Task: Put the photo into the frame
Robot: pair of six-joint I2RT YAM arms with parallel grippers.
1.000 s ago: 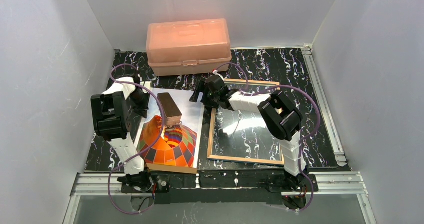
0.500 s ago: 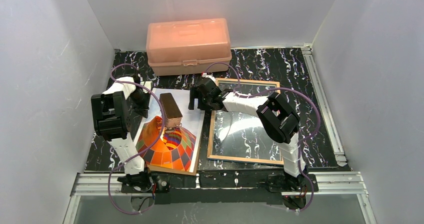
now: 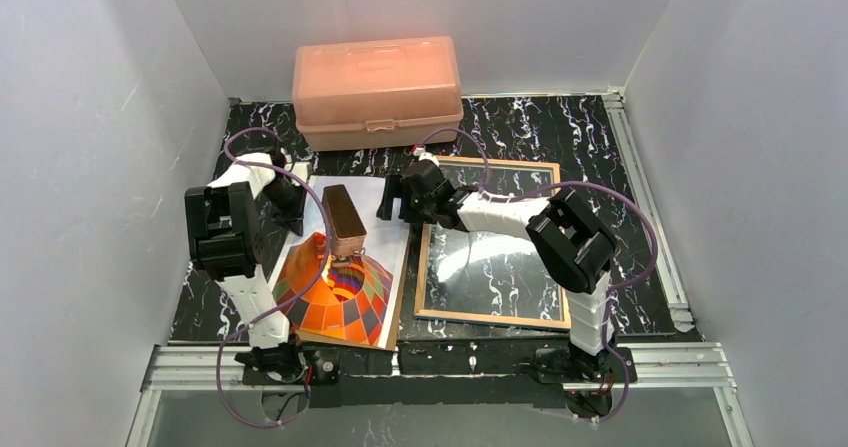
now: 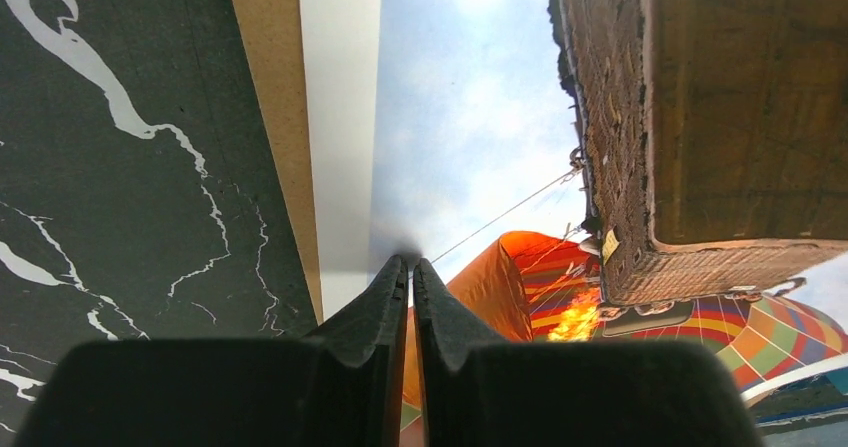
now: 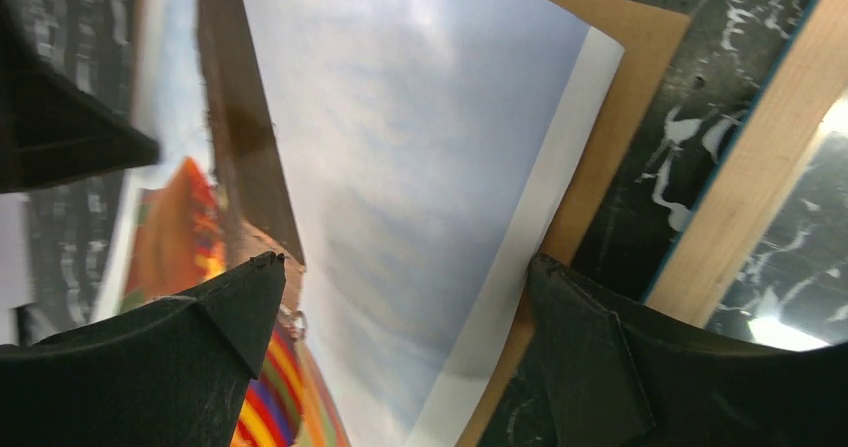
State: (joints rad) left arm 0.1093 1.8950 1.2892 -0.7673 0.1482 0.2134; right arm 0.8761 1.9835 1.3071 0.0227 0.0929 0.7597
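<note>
Peach box (image 3: 377,77) sits closed at the back. Photo (image 3: 345,267) lies curling on a brown board (image 5: 640,57), just left of the frame (image 3: 488,318). Left gripper (image 4: 411,264), fingers pressed together, tips over the photo's white margin; right gripper (image 5: 405,267) spread wide over its frame-side edge.

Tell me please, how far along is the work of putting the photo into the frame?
Done: the frame lies back side up with its glass bare. In hand: the photo is on the brown board beside the frame. The left hand, closed, sits at its white left border, and the open right hand straddles its curled-up far right corner. Left: grasp the photo and lay it on the glass.
</note>
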